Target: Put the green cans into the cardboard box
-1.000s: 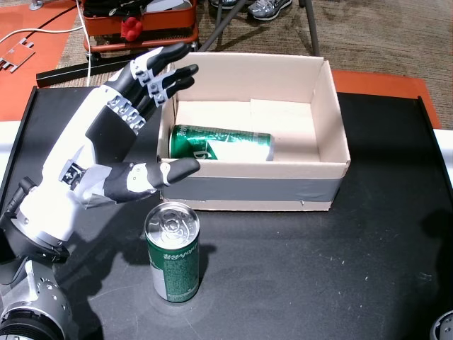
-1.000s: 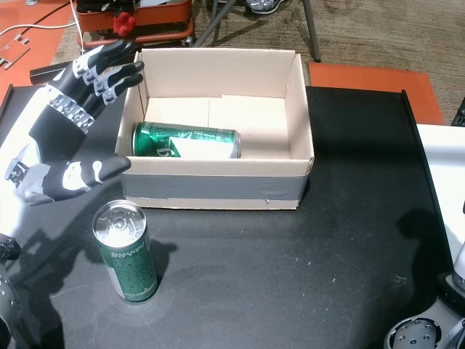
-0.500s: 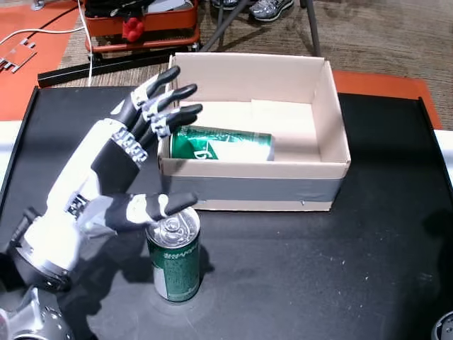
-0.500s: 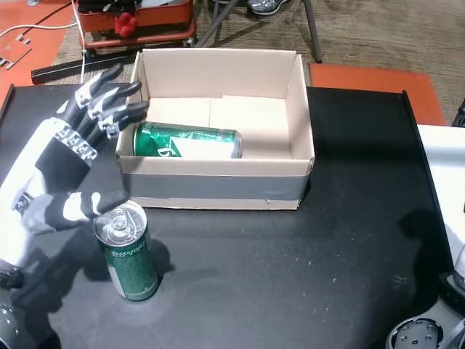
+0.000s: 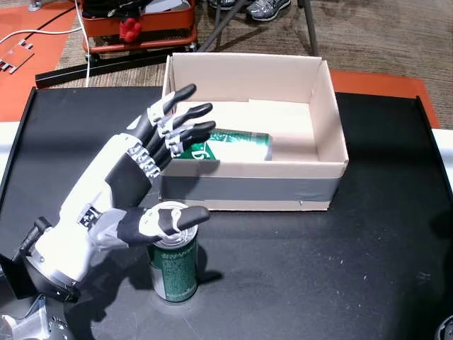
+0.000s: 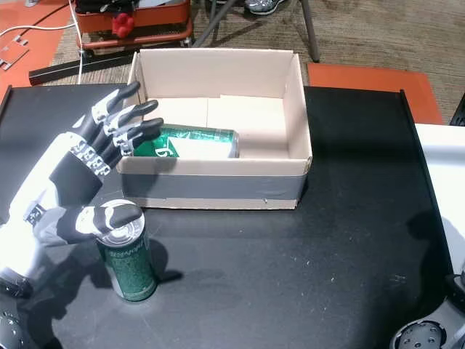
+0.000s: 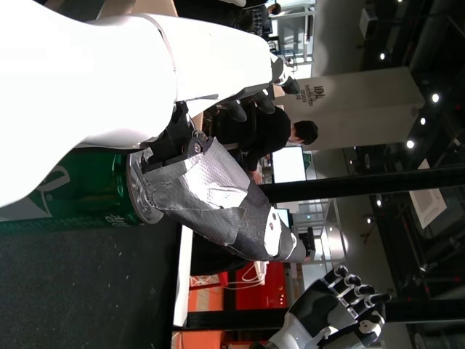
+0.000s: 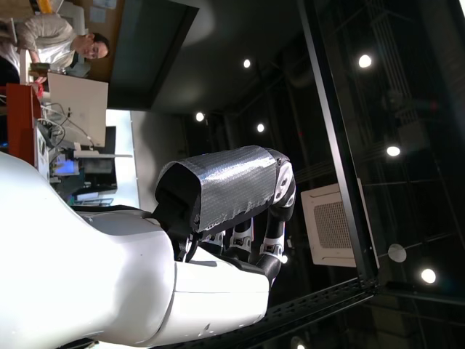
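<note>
left hand (image 5: 131,188) is spread wide, holding nothing, thumb over the upright green metal can (image 5: 173,265) just in front of the open cardboard box (image 5: 322,166), probably lining up a grab. second green can (image 5: 233,144) already lies inside the box. can't tell the right hand's (image 8: 247,211) fingers.

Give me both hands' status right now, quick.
Left hand: open, fingers spread, thumb over the top of the standing green can, no grip on it.
Right hand: fingers look curled, holding nothing visible; cannot tell for sure.

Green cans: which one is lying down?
The can inside the cardboard box lies on its side. The other can stands upright on the table under the left hand.
</note>
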### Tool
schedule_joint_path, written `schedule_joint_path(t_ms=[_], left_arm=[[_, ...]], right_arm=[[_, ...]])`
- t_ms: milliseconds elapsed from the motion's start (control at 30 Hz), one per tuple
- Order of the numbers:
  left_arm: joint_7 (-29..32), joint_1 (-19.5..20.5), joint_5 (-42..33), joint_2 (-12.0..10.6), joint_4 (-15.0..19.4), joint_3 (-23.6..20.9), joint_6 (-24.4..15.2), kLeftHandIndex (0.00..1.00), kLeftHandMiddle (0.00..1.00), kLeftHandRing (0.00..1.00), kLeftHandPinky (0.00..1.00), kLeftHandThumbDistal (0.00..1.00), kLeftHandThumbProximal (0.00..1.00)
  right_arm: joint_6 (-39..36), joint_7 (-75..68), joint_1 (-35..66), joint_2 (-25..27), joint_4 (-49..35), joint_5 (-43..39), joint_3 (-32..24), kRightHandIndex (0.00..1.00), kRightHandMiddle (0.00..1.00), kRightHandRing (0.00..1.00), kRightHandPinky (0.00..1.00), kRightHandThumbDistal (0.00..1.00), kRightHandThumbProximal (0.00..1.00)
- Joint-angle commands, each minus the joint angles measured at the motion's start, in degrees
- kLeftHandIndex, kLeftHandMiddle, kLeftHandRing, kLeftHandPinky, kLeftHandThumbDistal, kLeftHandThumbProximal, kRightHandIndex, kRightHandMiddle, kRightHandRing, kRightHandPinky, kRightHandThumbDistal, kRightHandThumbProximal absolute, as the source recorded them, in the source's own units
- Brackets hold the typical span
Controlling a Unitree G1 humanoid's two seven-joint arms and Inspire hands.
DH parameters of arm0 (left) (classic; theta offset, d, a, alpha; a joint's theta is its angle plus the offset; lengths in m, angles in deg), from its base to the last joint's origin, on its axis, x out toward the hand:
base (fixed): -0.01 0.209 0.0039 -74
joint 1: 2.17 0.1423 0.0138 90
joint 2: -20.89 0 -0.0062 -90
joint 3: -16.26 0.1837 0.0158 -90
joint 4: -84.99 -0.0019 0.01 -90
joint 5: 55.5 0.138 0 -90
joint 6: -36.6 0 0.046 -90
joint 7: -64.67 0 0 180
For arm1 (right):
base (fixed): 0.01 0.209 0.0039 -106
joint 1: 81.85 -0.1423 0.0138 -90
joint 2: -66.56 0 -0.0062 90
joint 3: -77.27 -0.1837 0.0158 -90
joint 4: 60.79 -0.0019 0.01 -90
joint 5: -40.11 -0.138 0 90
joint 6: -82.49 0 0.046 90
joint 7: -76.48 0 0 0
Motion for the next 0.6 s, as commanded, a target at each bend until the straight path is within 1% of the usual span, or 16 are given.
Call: schedule_joint_path(t_ms=[0,67,133,233,300,400,500,567], left_arm=[[-0.1,0.8,0.8,0.0,0.1,0.4,-0.8,0.91,0.88,0.92,1.0,0.97,0.24],[0.3,0.7,0.5,-0.1,0.1,0.4,-0.3,0.92,0.88,0.92,1.0,0.97,0.22],[0.4,0.7,0.7,0.1,0.0,0.5,-0.2,0.92,0.88,0.92,1.0,0.96,0.24],[-0.2,0.6,1.1,0.3,-0.4,0.7,0.2,0.92,0.89,0.92,1.0,1.0,0.24],[-1.0,0.6,1.5,0.3,-0.5,0.9,0.5,0.92,0.88,0.92,0.98,1.0,0.22],[-1.8,0.6,2.0,0.4,-0.6,1.4,0.4,0.91,0.88,0.93,0.97,1.0,0.22],[-1.8,0.7,2.2,0.5,-0.5,1.8,0.4,0.91,0.88,0.93,0.96,1.0,0.23],[-1.7,0.8,2.5,0.8,-0.4,2.1,-0.1,0.91,0.88,0.93,0.96,0.99,0.24]], right_arm=[[-0.4,0.1,0.5,0.5,-0.5,0.2,0.0,0.3,0.34,0.4,0.49,0.33,0.38],[-0.3,0.3,0.5,0.7,-0.4,0.0,-0.1,0.3,0.34,0.4,0.49,0.33,0.38],[-0.3,0.4,0.4,0.9,-0.3,-0.1,-0.2,0.3,0.33,0.4,0.49,0.34,0.38],[0.4,0.9,0.4,1.1,-0.3,-0.8,-0.3,0.3,0.34,0.4,0.49,0.34,0.37],[1.1,1.5,0.5,1.3,-0.3,-1.5,-0.4,0.3,0.34,0.4,0.49,0.33,0.37],[1.7,1.5,0.7,1.4,-0.6,-1.8,-0.5,0.3,0.34,0.4,0.48,0.34,0.37],[2.6,2.4,0.6,1.6,-0.7,-2.7,-0.7,0.31,0.35,0.41,0.49,0.3,0.35],[3.3,2.9,0.7,1.7,-0.8,-3.2,-0.9,0.31,0.35,0.41,0.49,0.31,0.35]])
